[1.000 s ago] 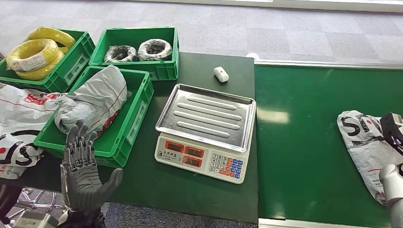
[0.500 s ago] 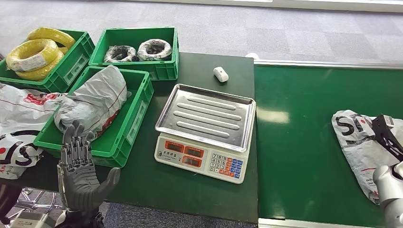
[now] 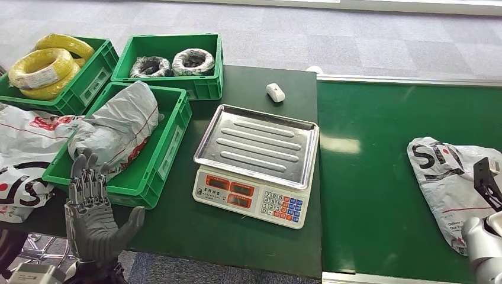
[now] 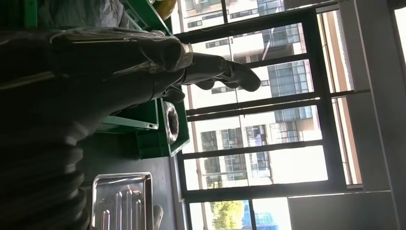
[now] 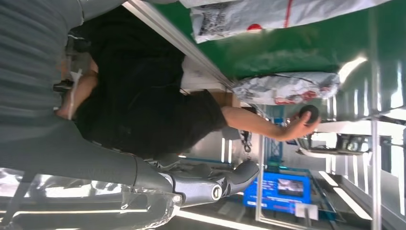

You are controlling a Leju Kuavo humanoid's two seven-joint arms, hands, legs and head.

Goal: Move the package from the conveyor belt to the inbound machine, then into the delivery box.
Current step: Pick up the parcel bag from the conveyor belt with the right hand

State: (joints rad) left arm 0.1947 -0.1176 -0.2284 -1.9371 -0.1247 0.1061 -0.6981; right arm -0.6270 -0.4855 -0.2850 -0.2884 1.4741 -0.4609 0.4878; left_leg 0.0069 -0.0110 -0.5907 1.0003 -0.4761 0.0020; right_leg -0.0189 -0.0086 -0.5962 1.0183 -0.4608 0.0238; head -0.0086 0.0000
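A white and grey plastic mailer package with black lettering lies on the green conveyor belt at the right. My right arm comes in at the bottom right corner, just beside the package's near end. My right hand has its fingers stretched out and holds nothing. A silver-topped weighing scale stands on the dark table left of the belt. My left hand is raised, open, fingers up, in front of the green crate, which holds a grey package.
Two more green crates stand at the back left, one with yellow cable coils, one with black coils. More mailers lie at the far left. A small white device sits behind the scale. A person in black stands beside the belt.
The package has ridden leftward on the belt. My right arm has sunk lower toward the bottom corner. My left hand has drifted left.
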